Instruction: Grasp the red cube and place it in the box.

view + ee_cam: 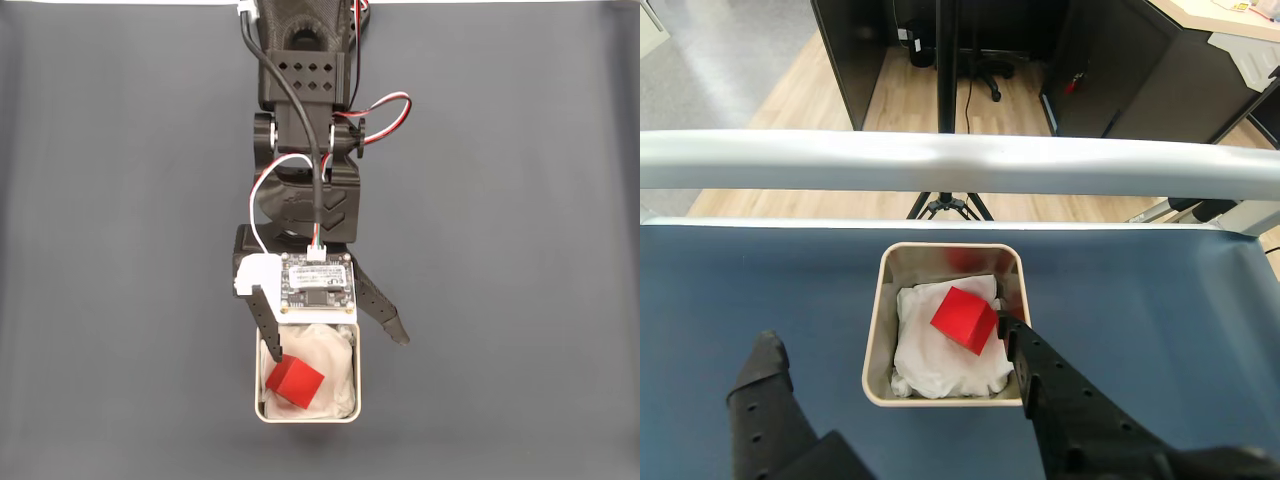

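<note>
Two black gripper fingers (1060, 400) are filling the bottom of the wrist view, nearest the camera, and they are standing wide apart with nothing between them. In the fixed view from above, the gripper (335, 350) is hanging over the near edge of the box (357, 385), one finger reaching down inside it and the other splaying out past the rim over the dark table (120, 250).

Just beyond the fingertip inside the box, the red cube (964, 319) is lying tilted on a crumpled white lining (930, 350). That fingertip looks to be touching or almost touching the cube's side; the pictures are not settling which. The cube is resting free on the soft cloth, which is probably why it is sitting at an angle rather than flat.

Judging by this, the jaws are spread because the cube is already delivered, so the task appears nearly finished. Lifting the arm straight up would be the careful next move, since the inner finger could drag the cloth or nudge the cube.

Beyond the table, a pale rail (960, 160) is crossing the wrist view.
</note>
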You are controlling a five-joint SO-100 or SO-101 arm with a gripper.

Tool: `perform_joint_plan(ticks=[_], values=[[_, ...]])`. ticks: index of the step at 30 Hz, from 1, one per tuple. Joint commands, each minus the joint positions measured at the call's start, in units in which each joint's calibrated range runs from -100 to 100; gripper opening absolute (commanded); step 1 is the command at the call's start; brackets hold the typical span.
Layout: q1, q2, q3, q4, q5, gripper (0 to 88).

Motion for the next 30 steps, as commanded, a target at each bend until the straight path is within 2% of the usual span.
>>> perform_joint_plan(ticks=[1, 12, 14, 17, 19, 20, 24, 30], values=[[0.72, -1.85, 0.2, -1.62, -0.2, 47.1], [0.79, -2.46, 0.48, -2.11, -0.39, 45.0], [0.65, -3.06, 0.48, -1.87, -0.63, 33.8], [0.08, -5.23, 1.02, -1.7, -0.88, 10.5], [-0.49, -7.4, 1.12, -0.56, -1.17, 1.6], [-0.84, -8.78, 1.21, 0.02, -1.86, 0.0], [-2.48, -17.19, 4.67, 2.31, -4.44, 0.0], [-4.68, -38.16, 26.75, 2.56, -4.15, 0.0]])
